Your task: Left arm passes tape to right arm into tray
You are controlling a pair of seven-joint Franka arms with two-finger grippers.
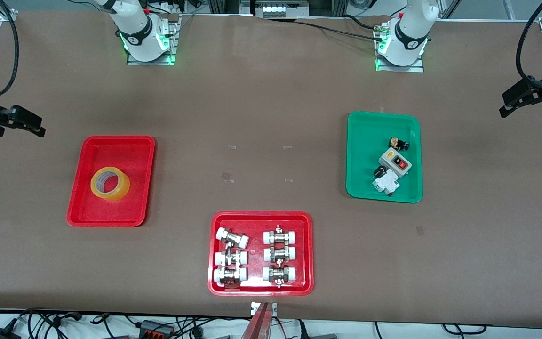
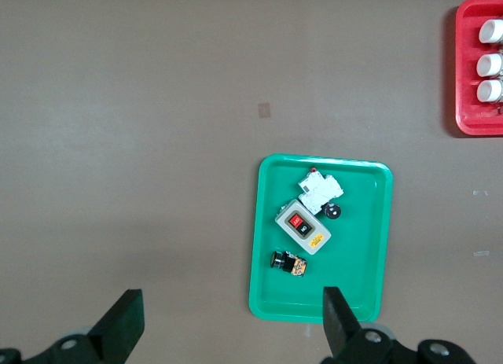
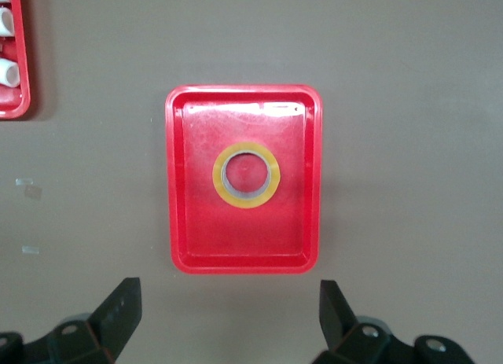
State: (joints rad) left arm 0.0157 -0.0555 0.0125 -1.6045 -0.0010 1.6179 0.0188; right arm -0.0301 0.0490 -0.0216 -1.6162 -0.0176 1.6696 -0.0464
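The tape (image 1: 110,183) lies flat in the plain tray (image 1: 78,207), below the right gripper (image 3: 228,321), which hangs spread wide above the table at the right arm's end. The left gripper (image 2: 228,325) hangs spread wide at the left arm's end, above the table beside the tray of switches (image 2: 267,246). The pipe-fitting tray (image 1: 308,249) sits between both hands, nearest the front camera.

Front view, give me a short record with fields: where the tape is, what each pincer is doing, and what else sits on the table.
tape: lying flat in the plain red tray
left pincer: open, empty, high above the green tray
right pincer: open, empty, high above the plain red tray
other: red tray of pipe fittings nearest the front camera
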